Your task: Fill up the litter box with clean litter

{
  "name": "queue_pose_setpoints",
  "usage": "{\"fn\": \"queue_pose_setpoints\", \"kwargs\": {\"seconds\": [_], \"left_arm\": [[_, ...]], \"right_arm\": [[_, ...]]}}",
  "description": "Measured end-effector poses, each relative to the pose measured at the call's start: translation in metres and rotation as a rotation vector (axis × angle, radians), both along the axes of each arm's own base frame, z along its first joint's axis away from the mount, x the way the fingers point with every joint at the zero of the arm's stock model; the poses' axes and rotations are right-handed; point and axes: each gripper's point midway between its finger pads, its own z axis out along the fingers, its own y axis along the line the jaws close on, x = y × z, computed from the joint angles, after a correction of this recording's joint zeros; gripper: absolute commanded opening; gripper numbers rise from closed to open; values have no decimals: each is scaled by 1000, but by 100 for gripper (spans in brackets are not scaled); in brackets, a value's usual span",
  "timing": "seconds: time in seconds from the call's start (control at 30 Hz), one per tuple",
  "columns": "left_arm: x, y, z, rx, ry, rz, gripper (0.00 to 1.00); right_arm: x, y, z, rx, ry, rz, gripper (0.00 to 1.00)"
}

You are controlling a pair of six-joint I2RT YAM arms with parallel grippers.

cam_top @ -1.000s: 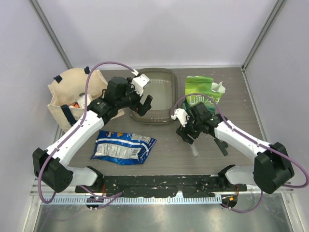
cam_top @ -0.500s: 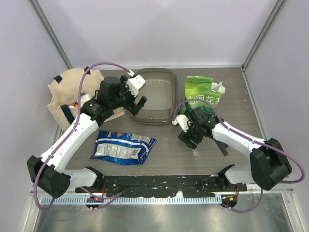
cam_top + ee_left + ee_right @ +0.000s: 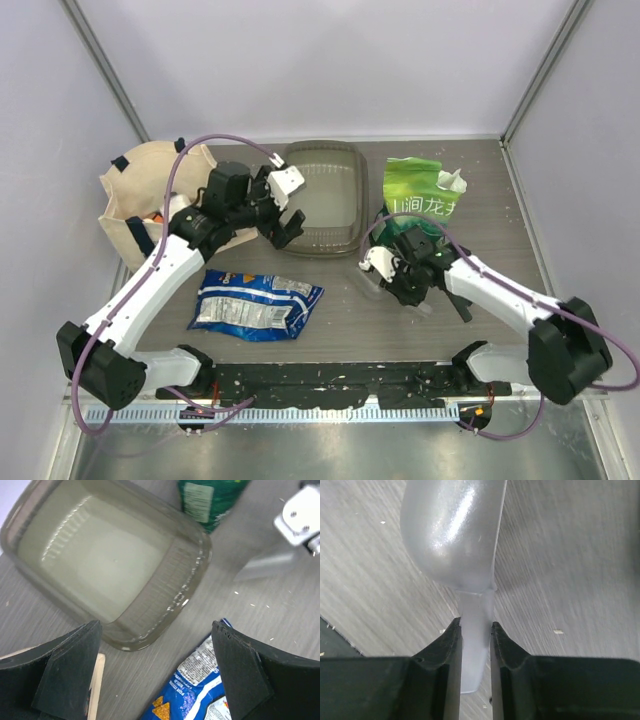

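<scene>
The litter box (image 3: 341, 151) is a smoky translucent tray at the back centre, and its floor (image 3: 100, 560) looks bare. No clean litter shows in any view. My left gripper (image 3: 285, 222) hangs open above the tray's near rim, and its jaws (image 3: 156, 630) stand wide apart with nothing between them. My right gripper (image 3: 405, 285) is low over the table to the right of the tray. Its fingers (image 3: 451, 640) are shut on the handle of a translucent plastic scoop (image 3: 452, 530), whose bowl lies on the wood ahead of them. The scoop (image 3: 265, 565) also shows in the left wrist view.
A green-and-white printed bag (image 3: 420, 190) lies right of the tray, just behind my right arm. A blue chip packet (image 3: 255, 303) lies at the front left. A beige tote bag (image 3: 150, 200) stands at the left wall. Small specks dot the table.
My right gripper has closed onto the scoop's handle and shifted slightly right. My left gripper has drifted a little along the tray's near rim, still open.
</scene>
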Motion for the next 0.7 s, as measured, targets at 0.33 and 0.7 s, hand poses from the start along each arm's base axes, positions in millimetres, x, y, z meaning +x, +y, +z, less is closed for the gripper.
{"fn": "queue_pose_setpoints", "kwargs": {"seconds": [0.33, 0.7], "left_arm": [[-41, -33, 1, -24, -52, -396, 90], [-51, -87, 22, -92, -133, -608, 74]], "right_arm": [[31, 23, 147, 148, -327, 206, 1], [75, 44, 181, 86, -450, 377, 1]]}}
